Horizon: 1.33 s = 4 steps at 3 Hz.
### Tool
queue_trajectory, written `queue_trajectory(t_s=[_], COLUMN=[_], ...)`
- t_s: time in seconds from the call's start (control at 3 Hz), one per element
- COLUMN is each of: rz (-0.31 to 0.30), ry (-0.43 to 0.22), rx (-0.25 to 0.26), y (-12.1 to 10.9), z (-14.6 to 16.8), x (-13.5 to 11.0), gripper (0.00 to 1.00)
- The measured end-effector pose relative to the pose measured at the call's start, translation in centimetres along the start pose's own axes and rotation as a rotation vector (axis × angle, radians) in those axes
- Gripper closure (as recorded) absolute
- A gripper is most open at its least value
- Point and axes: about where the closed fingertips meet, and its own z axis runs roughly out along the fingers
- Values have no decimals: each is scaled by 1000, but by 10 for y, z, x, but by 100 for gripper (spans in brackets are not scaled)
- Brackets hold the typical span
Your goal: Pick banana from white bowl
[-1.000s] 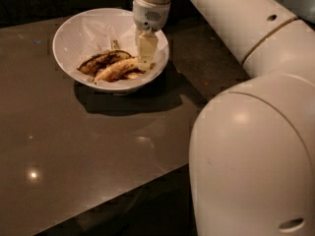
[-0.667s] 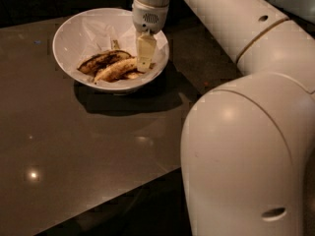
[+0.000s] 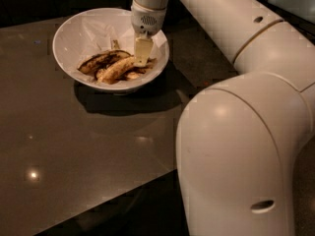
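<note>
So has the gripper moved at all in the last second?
Yes. The gripper has moved slightly left and down against the white bowl, low inside its right side at the banana's right end. The arm's upper segment and big near segment have also shifted left.

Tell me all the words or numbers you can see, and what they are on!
None: no words, numbers or labels can be read on the white bowl, the banana, the table or the robot arm.
The end effector, down in the bowl at the banana, shows none either.
</note>
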Motion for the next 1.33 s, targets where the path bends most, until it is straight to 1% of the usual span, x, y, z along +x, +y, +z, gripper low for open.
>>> queue_trajectory(t_s=[0.33,0.67,1.0,1.33], rz=[-1,-1,-5,-7], ry=[-14,-14,-41,-116], rx=[19,20,66,136], y=[-6,-6,-8,1], z=[3,3,-2,-22], x=[-4,-4,-6,-3], gripper=[83,100,100,100])
